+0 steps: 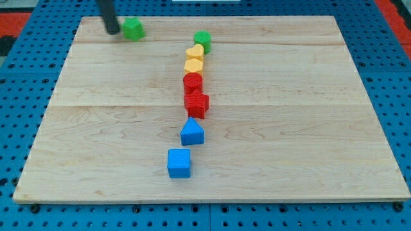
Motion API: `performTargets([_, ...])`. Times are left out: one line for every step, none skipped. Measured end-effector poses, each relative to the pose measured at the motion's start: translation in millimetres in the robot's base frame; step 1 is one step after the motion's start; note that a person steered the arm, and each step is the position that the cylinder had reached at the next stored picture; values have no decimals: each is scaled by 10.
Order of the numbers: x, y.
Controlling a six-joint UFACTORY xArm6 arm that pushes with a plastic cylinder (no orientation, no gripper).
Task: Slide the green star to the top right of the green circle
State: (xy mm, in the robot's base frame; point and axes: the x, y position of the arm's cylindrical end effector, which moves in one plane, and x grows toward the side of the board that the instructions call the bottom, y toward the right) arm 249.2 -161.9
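The green star (133,29) lies near the board's top left. My tip (113,31) is right beside it on its left, touching or nearly touching it. The green circle (203,39) lies near the top centre, well to the right of the star and slightly lower. It heads a column of blocks that runs down the board's middle.
Below the green circle lie a yellow heart (195,51), a yellow block (194,65), a red cylinder (192,82), a red star-like block (196,104), a blue pointed block (192,132) and a blue cube (179,163). The wooden board (308,128) sits on a blue pegboard.
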Motion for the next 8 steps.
performTargets([15, 583])
performTargets([-16, -62])
performTargets([-278, 280])
performTargets([-370, 741])
performTargets([-369, 1088])
performTargets([-374, 1153])
performTargets([-433, 1186])
performTargets([-535, 1190])
